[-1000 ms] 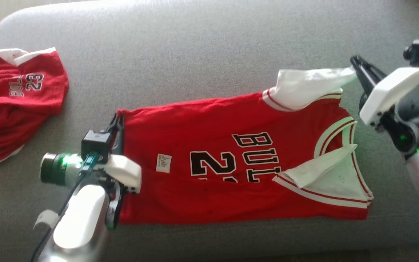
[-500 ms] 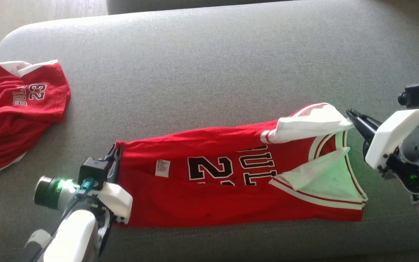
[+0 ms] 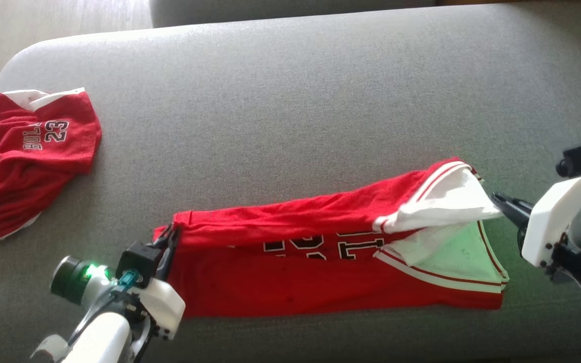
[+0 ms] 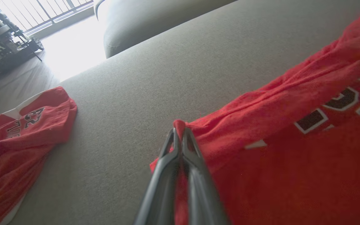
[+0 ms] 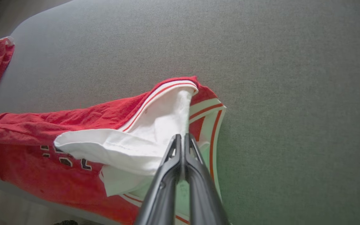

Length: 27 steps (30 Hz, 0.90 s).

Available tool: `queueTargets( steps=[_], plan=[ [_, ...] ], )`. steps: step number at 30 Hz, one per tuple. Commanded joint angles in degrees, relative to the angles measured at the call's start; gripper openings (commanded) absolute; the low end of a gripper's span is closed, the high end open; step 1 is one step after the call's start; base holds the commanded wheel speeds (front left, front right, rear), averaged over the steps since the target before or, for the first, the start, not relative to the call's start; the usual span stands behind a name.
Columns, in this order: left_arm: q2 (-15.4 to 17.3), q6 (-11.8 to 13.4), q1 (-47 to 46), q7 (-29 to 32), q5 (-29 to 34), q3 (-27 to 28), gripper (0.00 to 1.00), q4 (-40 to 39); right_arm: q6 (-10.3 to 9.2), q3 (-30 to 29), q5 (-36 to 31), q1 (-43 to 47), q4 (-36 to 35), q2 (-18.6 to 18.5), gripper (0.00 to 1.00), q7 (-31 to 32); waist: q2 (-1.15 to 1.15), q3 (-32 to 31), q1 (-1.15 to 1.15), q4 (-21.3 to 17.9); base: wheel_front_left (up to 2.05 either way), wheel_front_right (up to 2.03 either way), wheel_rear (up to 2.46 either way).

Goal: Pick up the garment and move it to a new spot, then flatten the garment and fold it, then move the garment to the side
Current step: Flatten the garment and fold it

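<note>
Grey fabric couch point(image 3: 290, 101), 2nd cushion point(image 4: 142, 25) behind, bright window point(image 4: 42, 9) w/ pale floor point(image 4: 73, 53)

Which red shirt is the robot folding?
Look at the big grey cushion. Along its near edge lies a long red jersey. Unlike the crumpled jersey at far left, it is pinched at each end, by the left hand and the right hand.

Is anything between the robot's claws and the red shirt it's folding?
Nothing visible. The left gripper pinches the hem of the red basketball jersey; the right gripper pinches its white shoulder part. A second, crumpled red jersey lies apart at far left.
</note>
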Motion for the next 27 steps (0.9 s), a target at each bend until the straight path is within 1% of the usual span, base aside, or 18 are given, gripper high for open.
queueTargets(
  steps=[1,5,15,24,25,26,27],
  plan=[
    [2.4,-0.4,-1.2,0.4,0.4,1.6,0.0,-2.6,-0.01,-0.4,-0.9,-0.1,-2.8,-0.9,0.0,0.8,0.0,-0.1,0.0,0.1,0.0,0.0,0.0],
    [3.9,-1.2,0.2,1.7,0.7,0.7,0.0,-5.2,-0.01,-1.0,-2.6,1.3,-4.0,-1.2,0.0,2.5,0.0,-0.2,0.0,0.4,0.0,0.0,0.0],
    [5.9,-1.8,2.3,4.6,1.0,-1.1,0.0,-8.8,-0.01,-1.4,-2.8,3.8,-6.6,-0.6,0.0,8.1,0.0,-0.2,0.0,0.4,0.0,0.0,0.0],
    [6.3,-1.7,3.4,5.2,1.1,-2.4,0.0,-8.6,-0.01,-1.9,-3.0,5.6,-8.1,-0.5,0.0,12.2,0.0,-0.7,0.0,0.1,0.0,0.0,0.0],
    [6.2,-1.7,3.5,5.4,1.0,-2.5,0.0,-8.5,-0.01,-2.3,-3.1,5.8,-8.2,-0.3,0.38,12.4,0.0,-0.8,0.0,0.1,0.0,0.0,0.0],
    [6.2,-1.8,3.6,5.7,0.8,-2.5,0.31,-8.3,-0.01,-2.6,-3.2,6.1,-8.1,-0.1,1.0,12.9,0.0,-0.8,0.0,0.1,0.0,0.0,0.0],
    [6.1,-1.7,3.7,6.0,0.6,-2.6,0.89,-8.2,-0.01,-2.7,-3.3,6.3,-8.2,0.0,1.0,13.3,0.0,-0.9,0.0,0.2,0.0,0.0,0.0]
  ],
)
